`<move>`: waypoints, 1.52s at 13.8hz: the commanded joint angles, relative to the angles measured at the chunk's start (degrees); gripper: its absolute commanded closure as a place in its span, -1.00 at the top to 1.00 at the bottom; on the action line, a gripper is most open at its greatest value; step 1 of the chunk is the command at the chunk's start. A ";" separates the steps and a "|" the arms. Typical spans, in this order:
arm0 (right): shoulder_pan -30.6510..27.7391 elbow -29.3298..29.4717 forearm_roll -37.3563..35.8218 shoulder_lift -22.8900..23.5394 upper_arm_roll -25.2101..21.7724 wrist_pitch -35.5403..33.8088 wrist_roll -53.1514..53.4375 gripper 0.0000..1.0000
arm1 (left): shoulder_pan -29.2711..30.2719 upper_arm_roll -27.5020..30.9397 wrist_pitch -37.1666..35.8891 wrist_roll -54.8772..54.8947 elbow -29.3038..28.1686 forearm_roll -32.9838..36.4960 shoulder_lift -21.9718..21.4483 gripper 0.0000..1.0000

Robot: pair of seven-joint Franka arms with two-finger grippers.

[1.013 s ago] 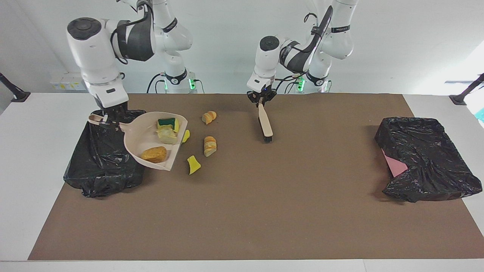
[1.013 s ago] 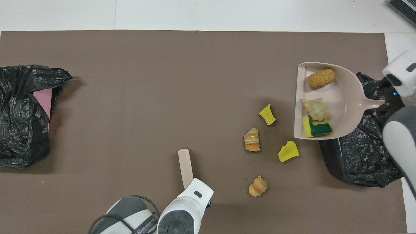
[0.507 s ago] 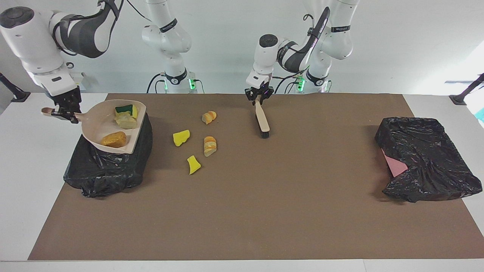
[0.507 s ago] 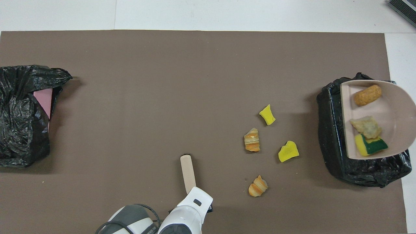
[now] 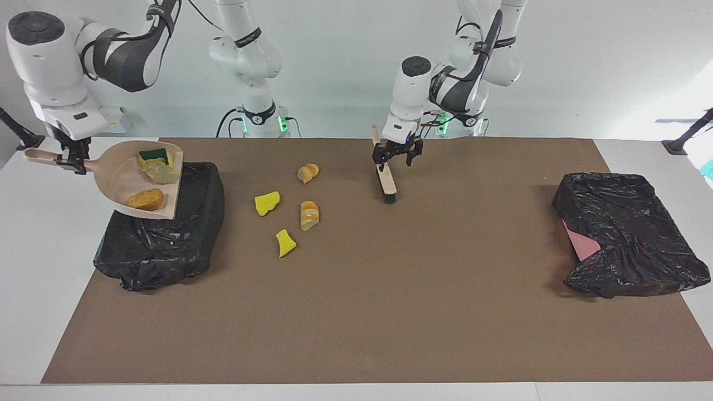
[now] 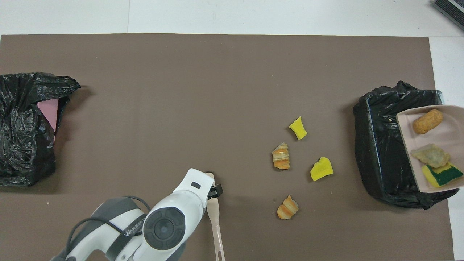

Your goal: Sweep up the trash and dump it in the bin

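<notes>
My right gripper [image 5: 75,161] is shut on the handle of the beige dustpan [image 5: 120,178], which hangs over the black-lined bin [image 5: 161,245] at the right arm's end. In the pan [image 6: 453,136] lie a yellow-and-green sponge [image 5: 153,156], a pale chunk [image 5: 161,174] and a tan bread piece [image 5: 145,199]. Loose trash sits on the mat: two yellow chunks [image 5: 266,203] [image 5: 285,243] and two bread pieces [image 5: 309,215] [image 5: 307,172]. My left gripper [image 5: 396,159] stands open beside the beige brush [image 5: 386,178], whose bristles rest on the mat and whose handle [image 6: 216,224] slants toward the robots.
A second black bag [image 5: 624,234] with a pink patch lies at the left arm's end of the brown mat [image 5: 390,312]. The bin [image 6: 377,145] stands at the mat's other end, beside the loose pieces.
The right arm carried the loaded dustpan sideways over the bin. The left gripper opened and let go of the brush, whose handle tipped toward the robots.
</notes>
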 commanded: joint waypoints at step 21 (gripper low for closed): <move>10.06 -9.92 -30.89 -5.99 1.25 -4.70 27.91 -1.00 | 36.98 0.71 -36.45 57.68 45.43 -5.59 12.35 1.00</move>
